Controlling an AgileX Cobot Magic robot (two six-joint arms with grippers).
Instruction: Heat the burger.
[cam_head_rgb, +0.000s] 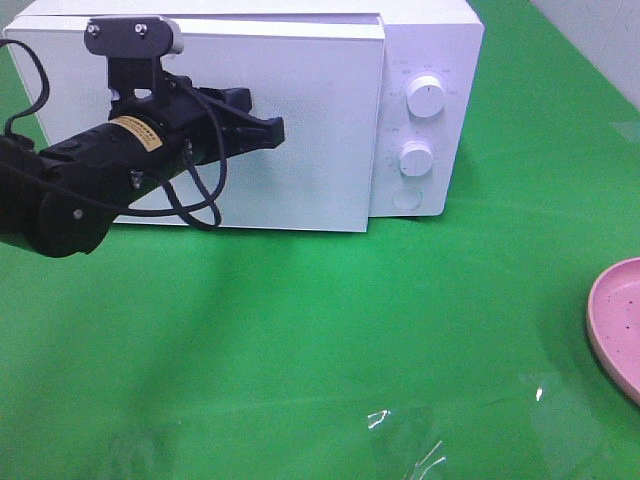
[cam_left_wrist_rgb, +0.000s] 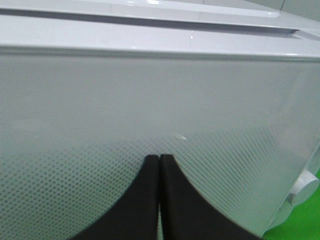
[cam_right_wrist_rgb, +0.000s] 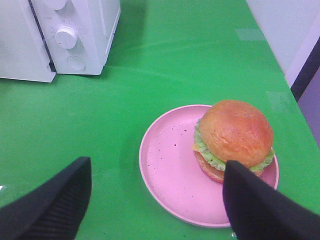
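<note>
beside the microwave (cam_head_rgb: 300, 110) door, left tool (cam_head_rgb: 275, 130) closed; burger (cam_right_wrist_rgb: 234, 137) near plate (cam_right_wrist_rgb: 170, 170) rim.

I count one microwave (cam_head_rgb: 250, 110) on the green table (cam_head_rgb: 300, 340), and it carries two round knobs (cam_head_rgb: 427, 96). There is one pink plate (cam_right_wrist_rgb: 170, 165), and on it one burger (cam_right_wrist_rgb: 234, 135). Two grippers show, a left gripper (cam_head_rgb: 268, 130) and a right gripper (cam_right_wrist_rgb: 155, 200).
</note>
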